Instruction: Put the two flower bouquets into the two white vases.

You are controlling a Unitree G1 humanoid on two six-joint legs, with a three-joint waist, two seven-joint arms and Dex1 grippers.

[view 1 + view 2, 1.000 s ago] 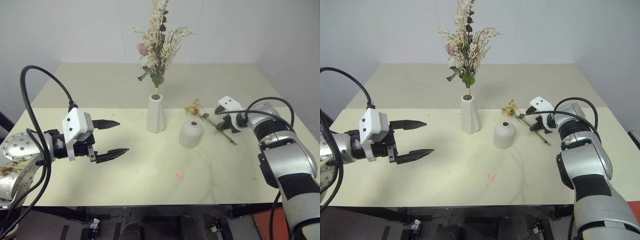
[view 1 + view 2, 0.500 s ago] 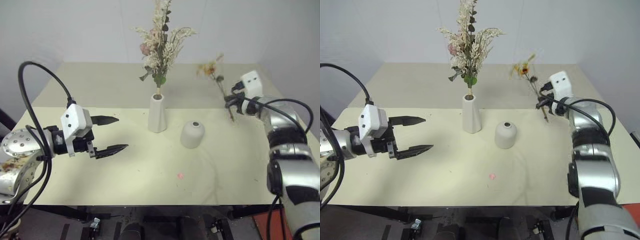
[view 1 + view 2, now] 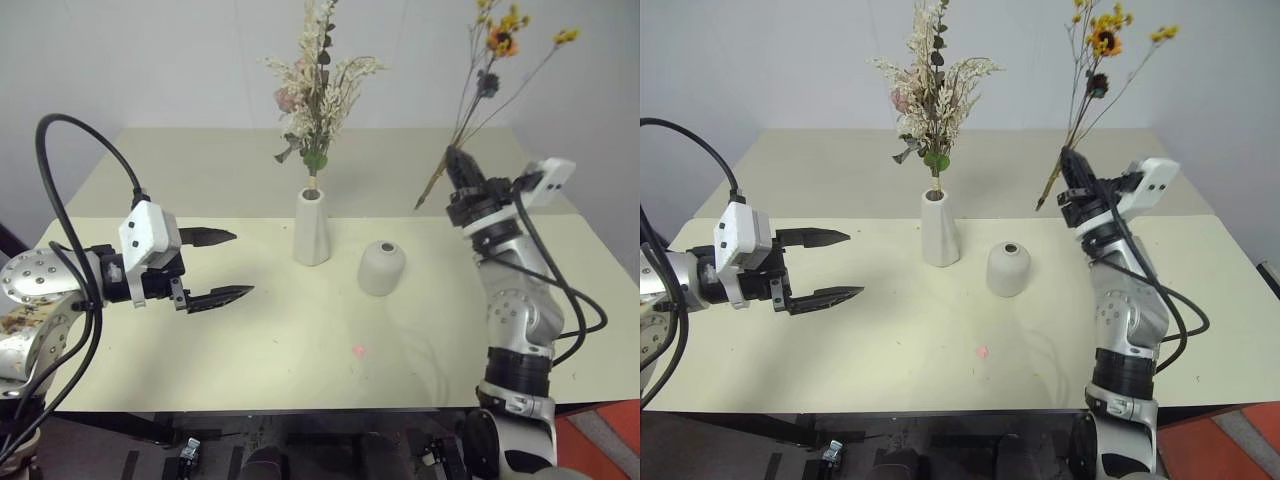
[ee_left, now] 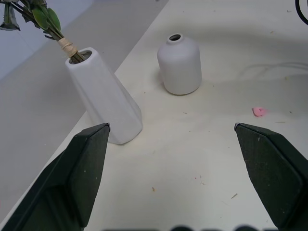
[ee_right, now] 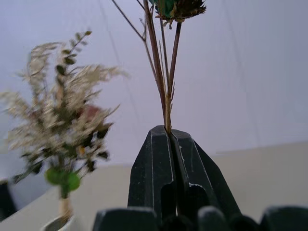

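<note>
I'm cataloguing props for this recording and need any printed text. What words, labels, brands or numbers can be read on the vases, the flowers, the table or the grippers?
None: no readable text in these views.
The tall white vase and the short white vase: plain, unmarked.
The table: bare surface with a small pink speck, no writing.
The left gripper and right gripper: no legible label.

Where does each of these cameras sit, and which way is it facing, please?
Head views: above, facing down at the table, both arms showing.
Left wrist view: behind the open left pincer, facing the tall vase and squat vase.
Right wrist view: behind the shut right pincer, facing up the yellow sprig.
Shared: the bushy bouquet.
</note>
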